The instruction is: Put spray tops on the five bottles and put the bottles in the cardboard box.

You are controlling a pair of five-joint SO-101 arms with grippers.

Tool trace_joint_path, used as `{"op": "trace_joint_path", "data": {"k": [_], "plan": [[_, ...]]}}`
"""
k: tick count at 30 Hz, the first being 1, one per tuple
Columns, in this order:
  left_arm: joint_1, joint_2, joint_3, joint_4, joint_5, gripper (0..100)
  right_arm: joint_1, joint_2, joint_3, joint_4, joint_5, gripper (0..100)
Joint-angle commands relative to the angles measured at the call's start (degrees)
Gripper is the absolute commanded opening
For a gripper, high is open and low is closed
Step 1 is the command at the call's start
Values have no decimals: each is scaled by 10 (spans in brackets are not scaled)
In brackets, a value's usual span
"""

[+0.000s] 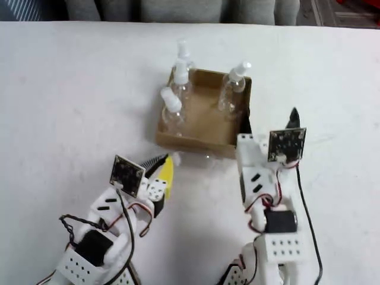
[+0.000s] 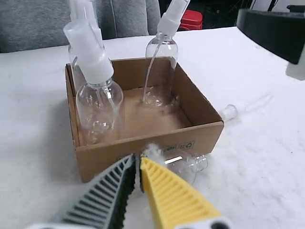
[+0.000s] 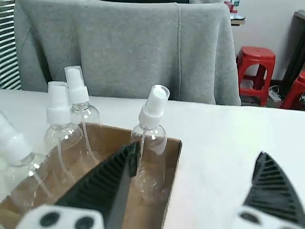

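The cardboard box (image 1: 205, 138) stands mid-table. Three clear bottles with white spray tops stand in it: front left (image 1: 172, 113), back left (image 1: 180, 83) and right (image 1: 233, 89). Another capped bottle (image 1: 183, 54) stands at the back left corner; I cannot tell whether it is inside. A clear bottle without a top (image 2: 183, 167) lies on its side against the box's front wall. A loose spray top (image 2: 229, 112) lies on the table beside the box. My left gripper (image 2: 139, 164) is shut and empty, its tips just before the lying bottle. My right gripper (image 3: 198, 167) is open and empty, by the box's right wall.
The white table (image 1: 71, 95) has free room to the left and right of the box. A grey upholstered chair back (image 3: 128, 52) and red stools (image 3: 255, 67) stand beyond the far edge. The right arm's black finger (image 2: 271, 31) hangs over the table near the loose spray top.
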Motion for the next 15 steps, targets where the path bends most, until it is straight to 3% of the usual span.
{"op": "trace_joint_path", "data": {"k": [1, 6, 11, 15], "plan": [[-6, -4, -2, 3, -6, 24, 48, -101, -10, 145, -4, 211], [-6, -4, -2, 4, -6, 24, 151, -204, -7, 274, 3, 9], [-6, -4, -2, 4, -6, 24, 272, -243, -6, 393, 5, 107], [-6, -4, -2, 4, -6, 24, 348, -233, -5, 425, 89, 111]]}}
